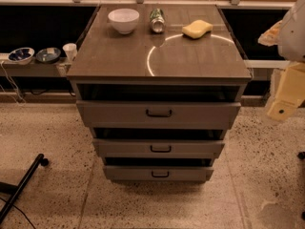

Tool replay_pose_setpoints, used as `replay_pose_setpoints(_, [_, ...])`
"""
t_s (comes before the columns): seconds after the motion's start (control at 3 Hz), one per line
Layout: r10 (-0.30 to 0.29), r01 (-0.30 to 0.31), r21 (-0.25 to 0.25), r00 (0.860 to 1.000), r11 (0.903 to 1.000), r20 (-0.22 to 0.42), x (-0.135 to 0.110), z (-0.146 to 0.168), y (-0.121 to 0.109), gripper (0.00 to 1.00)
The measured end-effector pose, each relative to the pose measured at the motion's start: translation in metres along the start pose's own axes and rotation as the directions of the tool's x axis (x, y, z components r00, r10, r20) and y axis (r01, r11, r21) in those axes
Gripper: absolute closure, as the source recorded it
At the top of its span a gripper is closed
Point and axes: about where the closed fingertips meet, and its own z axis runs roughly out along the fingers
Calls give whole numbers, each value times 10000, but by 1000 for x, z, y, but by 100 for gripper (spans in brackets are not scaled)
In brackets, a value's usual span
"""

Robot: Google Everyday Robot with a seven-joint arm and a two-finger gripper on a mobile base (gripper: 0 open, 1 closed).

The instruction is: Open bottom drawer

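Note:
The bottom drawer [159, 174] is the slimmest grey-brown front of three, low on the cabinet near the floor, with a small black bar handle [160, 174] at its centre. A dark gap shows above its front. The mid-sized drawer [159, 148] and the tallest top drawer [158, 113] sit above it, each also with a dark gap above. My gripper [287, 97], pale yellow under a white arm, hangs at the right edge of the view. It is well to the right of the cabinet, higher than the cabinet top, and touches nothing.
On the cabinet top [119, 61] stand a white bowl [124, 20], a can on its side [157, 20] and a yellow sponge [197, 29]. A shelf at left holds two bowls [21, 55] and a cup [70, 51]. A black pole [21, 187] lies on the speckled floor at lower left.

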Motion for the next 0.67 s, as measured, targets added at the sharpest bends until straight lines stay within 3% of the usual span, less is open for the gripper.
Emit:
replay_pose_setpoints(0.33, [51, -51, 2, 10000, 10000, -3, 1, 6, -3, 0])
replay_pose_setpoints(0.67, [-75, 86, -329, 9994, 9994, 339, 6, 73, -4, 0])
